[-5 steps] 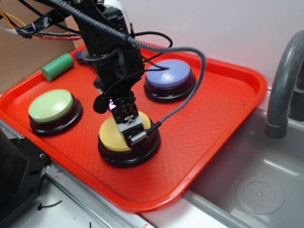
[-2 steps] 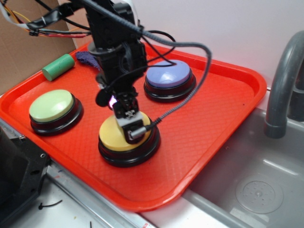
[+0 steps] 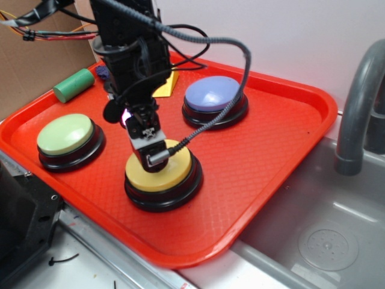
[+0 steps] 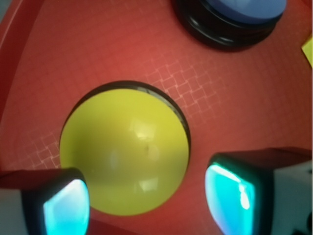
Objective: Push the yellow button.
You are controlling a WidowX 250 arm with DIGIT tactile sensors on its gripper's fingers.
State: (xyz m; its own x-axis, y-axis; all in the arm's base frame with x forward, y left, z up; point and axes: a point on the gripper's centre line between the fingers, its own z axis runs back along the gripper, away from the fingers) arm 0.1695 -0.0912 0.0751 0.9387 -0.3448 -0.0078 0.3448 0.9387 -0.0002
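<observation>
1. Yellow button (image 3: pixel 162 171) sits on the red tray (image 3: pixel 283 138), near the tray's front edge, black base under the yellow dome.
2. Gripper (image 3: pixel 147 153) hangs from the arm directly over the button's back-left part, tip pointing down at the dome.
3. Exterior view: gripper tip looks at or just above the dome surface; can't tell for sure if it touches.
4. Wrist view: yellow button (image 4: pixel 124 154) fills the centre, lying between the two fingertips (image 4: pixel 66 205), which frame it at lower left and lower right.
5. Fingers stand apart with a wide gap, nothing held between them; the button shows through that gap.
6. Gripper (image 4: pixel 146 200) midpoint falls over the dome's near edge in the wrist view, so the dome centre is slightly ahead of the fingers.
7. Blue button (image 3: pixel 213 96) is behind and right of the yellow one, well apart; also seen at top of the wrist view (image 4: pixel 239 14).
8. Green button (image 3: pixel 66 135) sits left of the yellow one, apart.
9. Green cylinder (image 3: pixel 73 84) lies at the tray's back-left; small yellow wedge (image 3: pixel 165 86) behind the arm, near the blue button.
10. Grey sink (image 3: pixel 325 229) with faucet (image 3: pixel 358 108) is right of the tray.
</observation>
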